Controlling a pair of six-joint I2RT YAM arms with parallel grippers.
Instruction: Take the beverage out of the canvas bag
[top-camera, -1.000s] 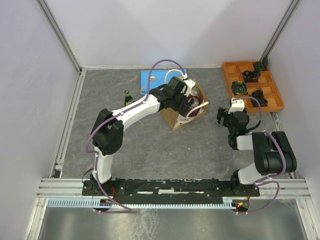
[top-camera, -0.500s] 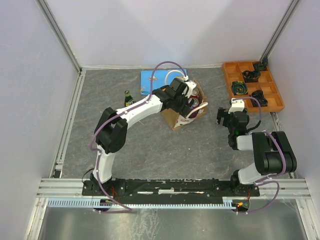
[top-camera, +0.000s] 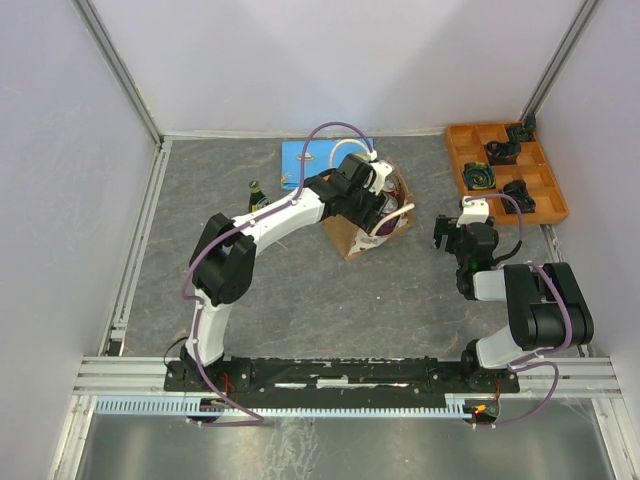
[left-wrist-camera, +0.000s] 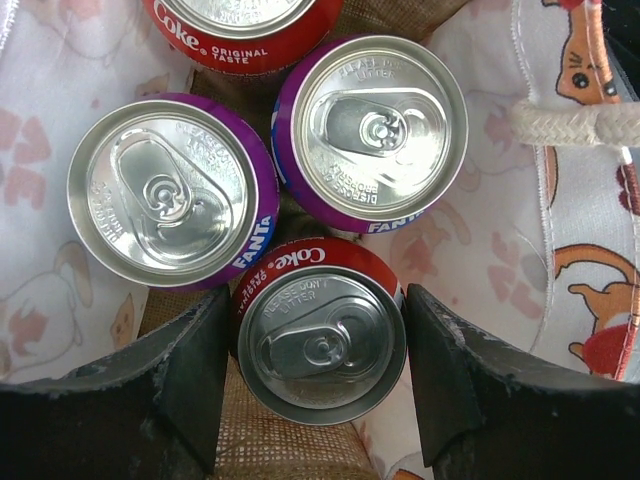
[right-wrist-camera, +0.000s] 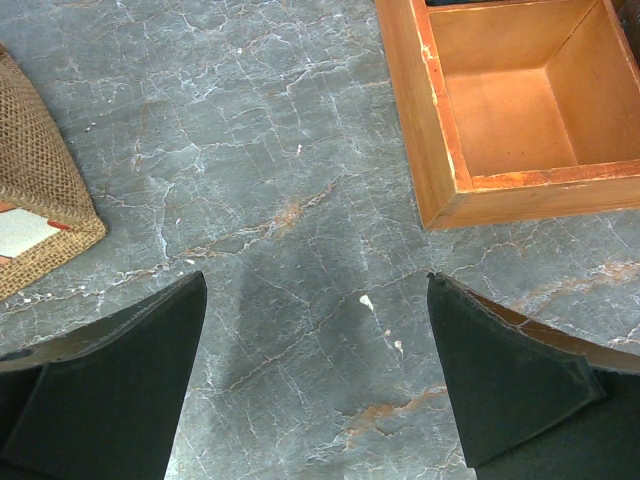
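Left wrist: fingers (left-wrist-camera: 170, 390) flank Coke can (left-wrist-camera: 320, 345), now deeper in canvas bag (left-wrist-camera: 470, 230).

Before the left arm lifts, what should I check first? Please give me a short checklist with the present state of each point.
1. Left gripper straddles the near Coke can: ok.
2. Firm grip on that can: cannot tell; the fingers stand right at its sides.
3. Fanta can by the fingertip free of the fingers: cannot tell, very close.
4. Rope handle off the lift path: ok.
5. Right gripper open, apart from the canvas bag: ok.
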